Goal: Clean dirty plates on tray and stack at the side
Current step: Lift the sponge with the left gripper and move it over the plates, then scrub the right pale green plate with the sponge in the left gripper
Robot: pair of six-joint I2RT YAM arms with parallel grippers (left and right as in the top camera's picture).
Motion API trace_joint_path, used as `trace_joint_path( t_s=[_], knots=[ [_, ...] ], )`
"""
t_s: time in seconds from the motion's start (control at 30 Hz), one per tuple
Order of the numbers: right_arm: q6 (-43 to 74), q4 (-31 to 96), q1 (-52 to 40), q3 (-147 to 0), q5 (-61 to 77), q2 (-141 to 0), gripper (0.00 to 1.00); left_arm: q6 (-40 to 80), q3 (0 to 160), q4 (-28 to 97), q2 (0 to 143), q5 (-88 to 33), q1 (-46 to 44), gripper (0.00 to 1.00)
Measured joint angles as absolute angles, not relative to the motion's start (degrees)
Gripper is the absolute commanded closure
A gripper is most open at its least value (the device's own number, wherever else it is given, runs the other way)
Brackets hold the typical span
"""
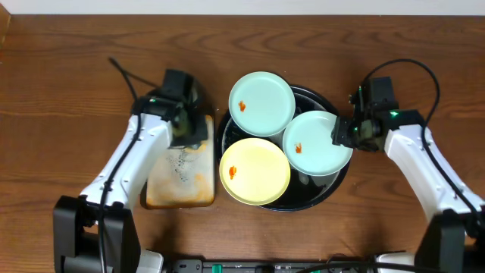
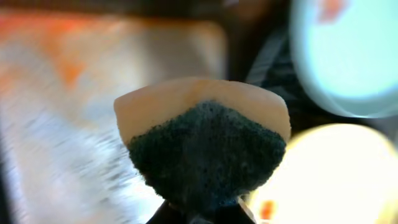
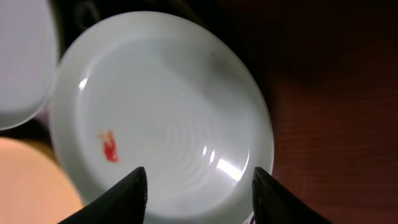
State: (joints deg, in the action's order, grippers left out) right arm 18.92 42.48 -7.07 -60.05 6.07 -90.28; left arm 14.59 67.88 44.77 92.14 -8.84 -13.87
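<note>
On the table [image 1: 61, 76], centre, the black tray [image 1: 314, 188] holds all 3 plates, each w/ an orange smear: mint plate [image 1: 261, 104] far left, 2nd mint plate [image 1: 318, 142] on the right, yellow plate [image 1: 255, 171] nearest me. My R jaws are half open, tips over the 2nd mint plate's outer edge; can't tell if they touch it. My L jaws are clamped on a sponge [image 2: 205, 143], green scrub side toward the cam, over the stained pan [image 1: 180, 182] just left of the tray.
</note>
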Motion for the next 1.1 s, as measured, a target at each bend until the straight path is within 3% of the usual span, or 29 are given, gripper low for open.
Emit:
trace_joint_path(
  t_s=[0.3, 0.77, 1.1],
  knots=[
    [19.09, 40.88, -7.07, -60.07, 3.40, -92.07, 0.54, 20.78, 73.97, 35.16, 92.20, -11.77, -27.46, 0.93],
    [19.07, 42.74, -7.05, -60.07, 1.02, -97.76, 0.64, 28.56, 74.02, 20.97, 103.09, -19.25, -39.40, 0.93],
    [15.88, 44.62, -5.32, -61.47, 1.83, -95.53, 0.58, 30.30, 74.04, 18.94, 103.85, -19.57, -41.74, 0.93]
  ],
)
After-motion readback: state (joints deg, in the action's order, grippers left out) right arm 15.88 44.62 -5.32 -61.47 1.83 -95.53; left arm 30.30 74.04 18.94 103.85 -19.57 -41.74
